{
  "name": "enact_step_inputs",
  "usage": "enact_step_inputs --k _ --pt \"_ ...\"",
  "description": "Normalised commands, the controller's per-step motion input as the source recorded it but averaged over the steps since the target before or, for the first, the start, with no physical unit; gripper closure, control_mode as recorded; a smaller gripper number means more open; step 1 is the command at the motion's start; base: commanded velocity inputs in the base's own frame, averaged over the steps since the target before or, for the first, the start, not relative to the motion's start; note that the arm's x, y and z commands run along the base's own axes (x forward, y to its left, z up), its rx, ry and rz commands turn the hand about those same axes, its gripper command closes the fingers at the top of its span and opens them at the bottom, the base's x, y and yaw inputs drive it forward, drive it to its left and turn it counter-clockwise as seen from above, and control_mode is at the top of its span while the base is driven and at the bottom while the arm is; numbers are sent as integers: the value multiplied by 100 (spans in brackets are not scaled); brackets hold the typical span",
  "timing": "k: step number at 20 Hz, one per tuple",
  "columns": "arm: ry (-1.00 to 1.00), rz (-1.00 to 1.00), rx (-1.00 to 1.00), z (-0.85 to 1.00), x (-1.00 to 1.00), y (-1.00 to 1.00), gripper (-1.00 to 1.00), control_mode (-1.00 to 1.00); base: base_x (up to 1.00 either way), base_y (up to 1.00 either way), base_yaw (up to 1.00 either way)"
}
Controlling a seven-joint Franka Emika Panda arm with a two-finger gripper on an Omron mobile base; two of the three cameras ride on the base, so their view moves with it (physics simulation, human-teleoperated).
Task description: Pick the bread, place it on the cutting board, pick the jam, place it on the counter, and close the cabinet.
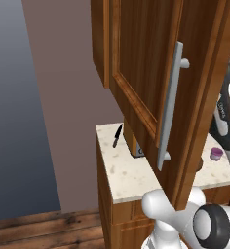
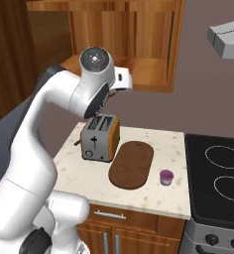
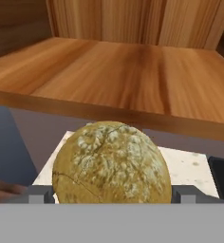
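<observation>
While the cabinet [image 1: 151,73] door hangs open, hiding much of the desk [image 1: 126,170] from the left base view, the right base view shows the cutting board [image 2: 132,164] bare beside the toaster [image 2: 100,137], jam [image 2: 166,177] just right of it. In the hand view the bread [image 3: 112,163] sits gripped between wide-spread fingers [image 3: 40,193], in front of the cabinet shelf; the bun's bottom is cut off.
</observation>
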Motion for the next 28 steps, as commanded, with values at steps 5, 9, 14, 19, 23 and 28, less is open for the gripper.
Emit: enact_step_inputs --k 5,9,14,19,23,28 --pt "8 0 0 -1 -25 -11 100 -100 0 0 0" --pt "11 -3 0 -2 -3 -5 100 -100 0 0 0" --pt "11 -5 0 -9 0 0 100 -100 0 0 0" --pt "10 -5 0 -10 0 -6 100 -100 0 0 0" --pt "7 -5 0 -31 0 -2 100 -100 0 0 0" --pt "3 -5 0 -37 0 -3 100 -100 0 0 0"
